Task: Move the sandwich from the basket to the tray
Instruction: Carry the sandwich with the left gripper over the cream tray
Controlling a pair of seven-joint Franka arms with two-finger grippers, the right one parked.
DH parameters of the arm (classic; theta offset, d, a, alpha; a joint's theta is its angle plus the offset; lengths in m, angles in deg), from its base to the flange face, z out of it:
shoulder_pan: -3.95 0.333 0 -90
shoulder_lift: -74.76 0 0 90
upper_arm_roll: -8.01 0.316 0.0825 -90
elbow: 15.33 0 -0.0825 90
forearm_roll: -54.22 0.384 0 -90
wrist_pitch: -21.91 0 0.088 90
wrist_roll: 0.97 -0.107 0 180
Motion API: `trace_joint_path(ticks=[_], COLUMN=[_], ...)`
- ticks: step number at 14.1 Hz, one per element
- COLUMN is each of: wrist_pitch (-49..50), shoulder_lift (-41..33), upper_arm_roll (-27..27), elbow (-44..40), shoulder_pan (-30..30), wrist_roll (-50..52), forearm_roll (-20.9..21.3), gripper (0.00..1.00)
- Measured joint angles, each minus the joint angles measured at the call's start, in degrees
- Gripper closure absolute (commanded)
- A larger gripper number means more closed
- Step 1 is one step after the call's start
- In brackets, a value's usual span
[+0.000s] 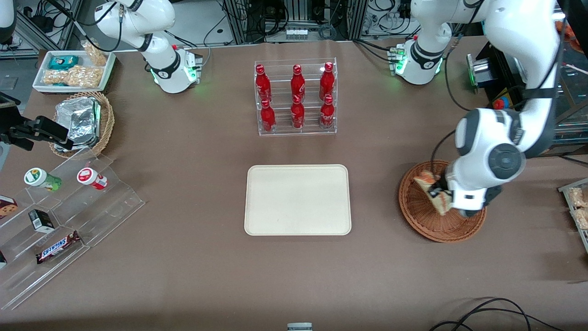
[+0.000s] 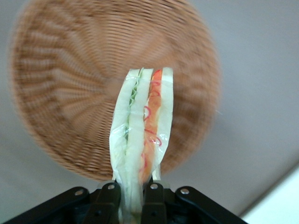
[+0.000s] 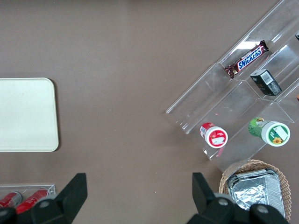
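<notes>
The sandwich (image 2: 142, 135) is a wrapped wedge of pale bread with red-orange and green layers on its edge. My gripper (image 2: 131, 196) is shut on it and holds it up in the air above the reddish-brown wicker basket (image 2: 70, 93). In the front view the sandwich (image 1: 434, 191) hangs over the basket (image 1: 420, 216), with the gripper (image 1: 443, 195) partly hidden under the arm's wrist. The cream tray (image 1: 297, 200) lies flat at the table's middle, bare, toward the parked arm's end from the basket.
A clear rack of red bottles (image 1: 296, 97) stands farther from the front camera than the tray. Toward the parked arm's end are a clear stepped display (image 1: 59, 216) with snacks, a paler basket with foil packs (image 1: 82, 122) and a white snack tray (image 1: 73, 70).
</notes>
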Motion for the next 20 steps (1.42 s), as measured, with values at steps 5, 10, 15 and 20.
trace_joint_path(ticks=[5, 10, 15, 20], wrist_pitch=[-0.8, -5.2, -12.3, -12.4], shoulder_lift=[8.9, 16.5, 22.2, 25.6], upper_arm_roll=[-1.1, -9.8, -12.2, -11.9], elbow=[-11.3, -18.9, -22.4, -25.7], shoulder_pan=[-11.1, -13.2, -19.7, -21.8], wrist_roll=[-3.4, -4.0, 0.4, 2.8], forearm_roll=[0.0, 0.0, 0.0, 2.7], gripper=[0.98, 0.99, 0.98, 0.95])
